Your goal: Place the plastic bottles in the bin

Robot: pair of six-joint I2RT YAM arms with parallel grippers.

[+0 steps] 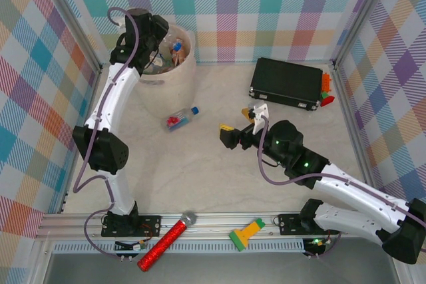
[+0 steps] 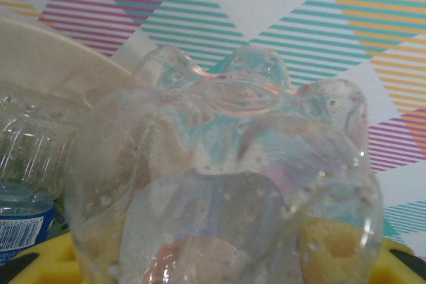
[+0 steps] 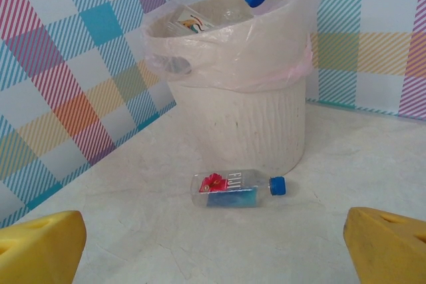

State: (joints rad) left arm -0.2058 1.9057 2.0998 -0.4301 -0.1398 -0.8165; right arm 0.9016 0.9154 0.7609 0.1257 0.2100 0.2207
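Left gripper [image 1: 157, 46] clamps a clear bottle [image 2: 226, 184] over the bin [image 3: 239, 124]. Right gripper [image 1: 241, 122] stands wide apart. Ahead of its fingers, a labelled bottle [image 3: 236, 189] lies before the bin.

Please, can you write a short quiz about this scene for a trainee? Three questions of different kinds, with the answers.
1. True or false: the right gripper is open and empty.
2. Where is the bottle with the red flower label? A) inside the bin; B) on the table beside the bin; C) between the right gripper's fingers.
3. Fill in: the left gripper holds a clear ___ above the bin.

Key: 1 true; 2 B; 3 bottle.
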